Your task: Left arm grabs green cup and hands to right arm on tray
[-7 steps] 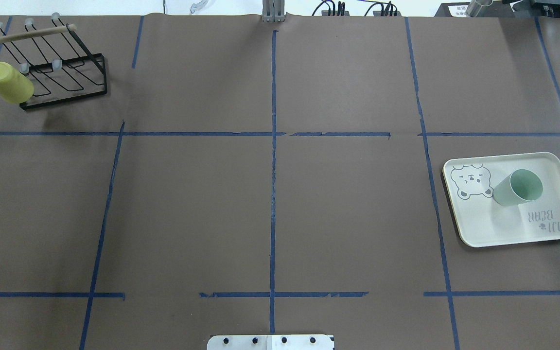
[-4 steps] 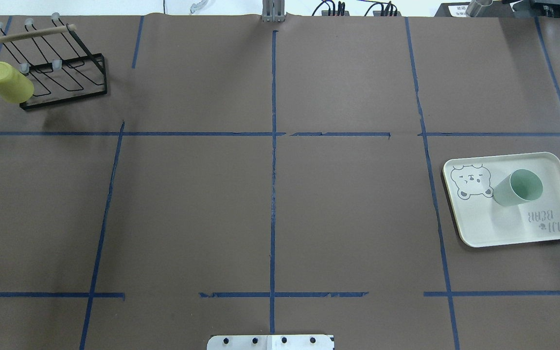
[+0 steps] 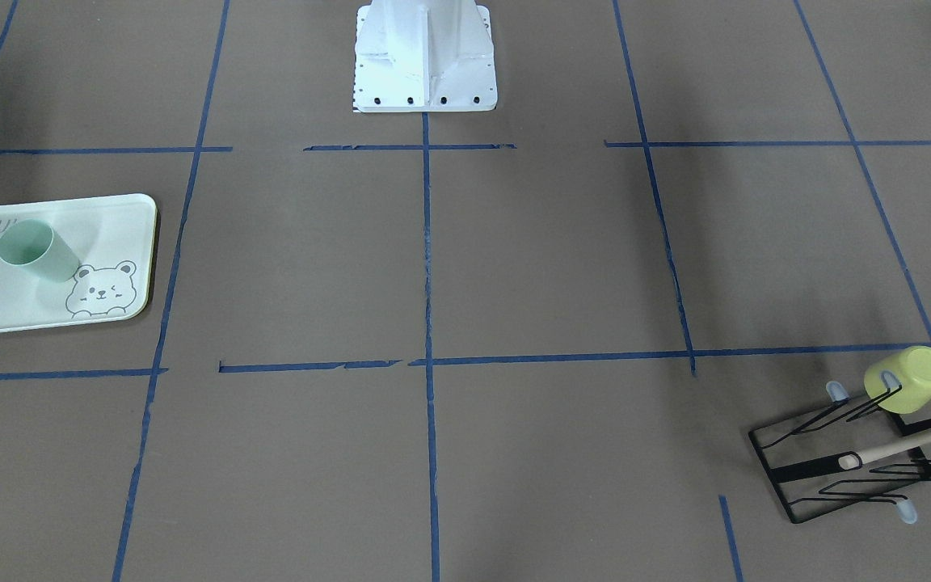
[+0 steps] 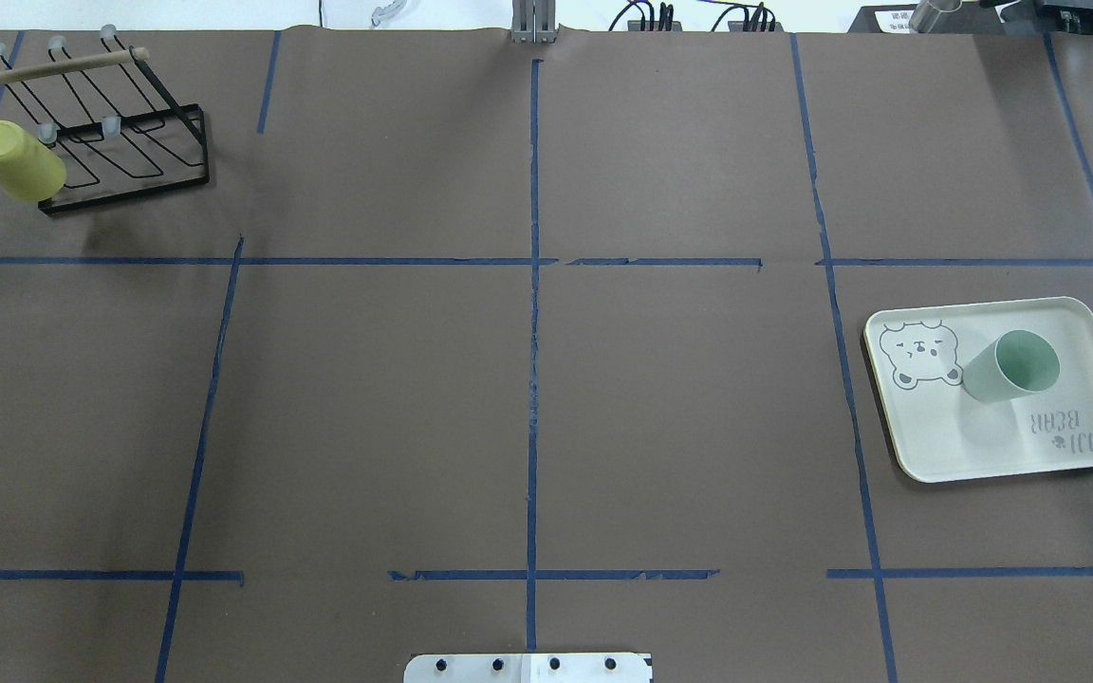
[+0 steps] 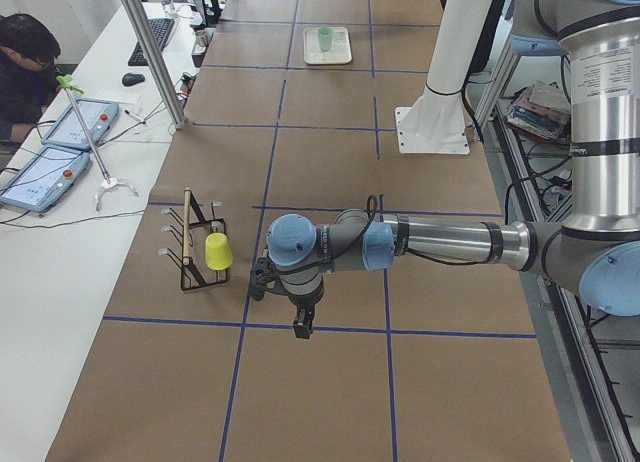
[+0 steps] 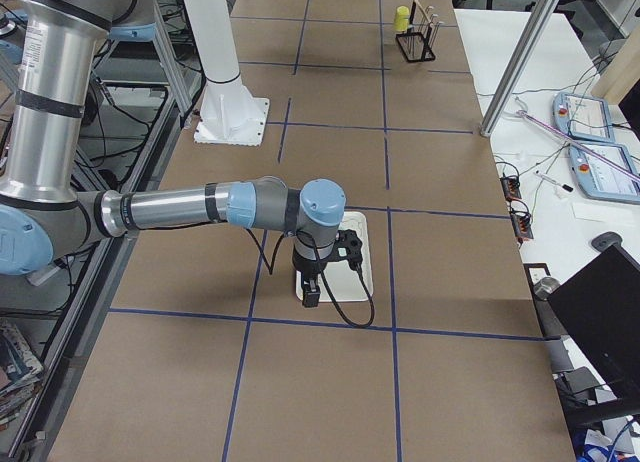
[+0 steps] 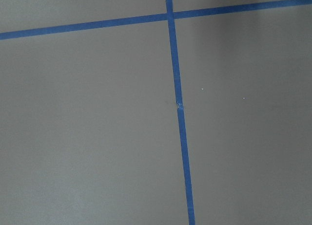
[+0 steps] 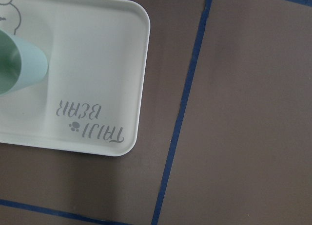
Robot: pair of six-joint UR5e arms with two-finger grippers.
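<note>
Running along one edge of the tray (image 4: 945,446), grey lettering (image 8: 90,122) is seen upside down in the right wrist-mounted view; "BEAR" is read plainly, while the word under it looks like "TAIJI" but cannot be made out for certain. A winking bear drawing (image 4: 921,353) is printed at the tray's other end. The green cup (image 4: 1007,370) is stood upright, mouth up, on the tray, just beside the drawing. The table (image 4: 366,398) is covered with brown paper and divided by blue tape lines (image 4: 533,379). A yellow-green cup (image 4: 17,161) is hung mouth down on a black wire rack (image 4: 129,161) at the far left corner, well apart from the tray. Only the side views show the arms: the left arm (image 5: 450,242) is stretched out level with the left gripper (image 5: 300,327) pointed down near the rack, and the right arm (image 6: 170,207) is held with the right gripper (image 6: 310,294) above the tray. How far either claw is spread cannot be told, and nothing is seen in either. An operator (image 5: 25,72) at a side desk is shown by the exterior left view alone. Bare paper and crossing tape are all that the left wrist-mounted view gives.
</note>
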